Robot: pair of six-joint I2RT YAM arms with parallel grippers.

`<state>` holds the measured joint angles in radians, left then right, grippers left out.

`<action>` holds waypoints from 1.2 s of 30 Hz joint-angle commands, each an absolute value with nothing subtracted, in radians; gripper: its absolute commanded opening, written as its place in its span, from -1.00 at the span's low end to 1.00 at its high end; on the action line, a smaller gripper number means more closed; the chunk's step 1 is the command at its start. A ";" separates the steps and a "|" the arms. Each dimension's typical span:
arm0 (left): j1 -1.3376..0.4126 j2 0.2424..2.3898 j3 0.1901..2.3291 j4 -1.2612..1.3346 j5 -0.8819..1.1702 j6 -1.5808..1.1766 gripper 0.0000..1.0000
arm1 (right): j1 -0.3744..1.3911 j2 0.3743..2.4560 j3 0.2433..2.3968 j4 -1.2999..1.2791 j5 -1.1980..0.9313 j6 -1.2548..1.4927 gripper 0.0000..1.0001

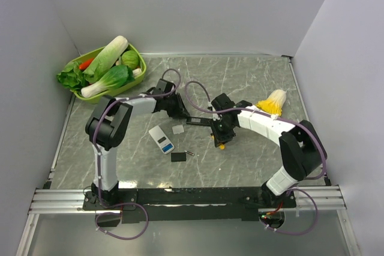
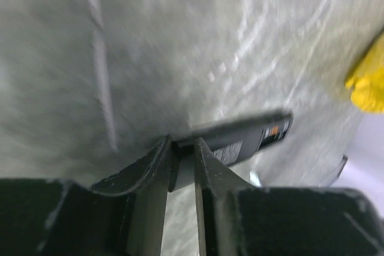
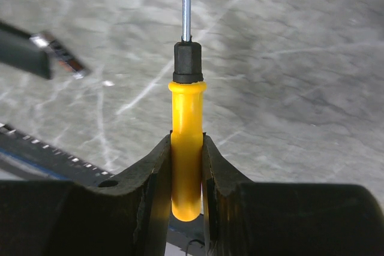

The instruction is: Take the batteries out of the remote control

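One black remote [image 2: 240, 141], one white remote [image 1: 161, 139], two cover plates [image 1: 178, 156], one screwdriver [image 3: 186, 124], one vegetable basket [image 1: 143, 63].

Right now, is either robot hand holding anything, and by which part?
The right hand holds a screwdriver by its yellow handle; the left hand holds nothing, its fingers part open at one end of the black remote.

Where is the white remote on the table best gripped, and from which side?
Grip the white remote across its two long edges near the middle, coming straight down from above. It lies flat on the table, and its narrow width probably suits a pinch.
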<state>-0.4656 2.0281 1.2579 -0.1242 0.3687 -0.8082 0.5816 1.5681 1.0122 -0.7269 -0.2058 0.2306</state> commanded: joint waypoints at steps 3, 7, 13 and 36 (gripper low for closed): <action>-0.567 1.956 1.167 -0.098 0.422 -0.851 -0.51 | 0.561 1.592 1.026 -0.778 -0.069 0.239 -1.00; -0.597 1.924 1.106 -0.058 0.431 -0.899 -0.57 | 0.551 1.589 1.045 -0.817 -0.002 0.242 -1.00; -0.621 1.878 1.043 0.026 0.448 -0.954 -0.57 | 0.482 1.592 1.032 -0.816 0.057 0.268 -1.00; -0.440 2.008 1.325 -0.144 0.248 -0.890 -0.61 | 0.463 1.937 1.405 -0.752 -0.150 0.023 -1.00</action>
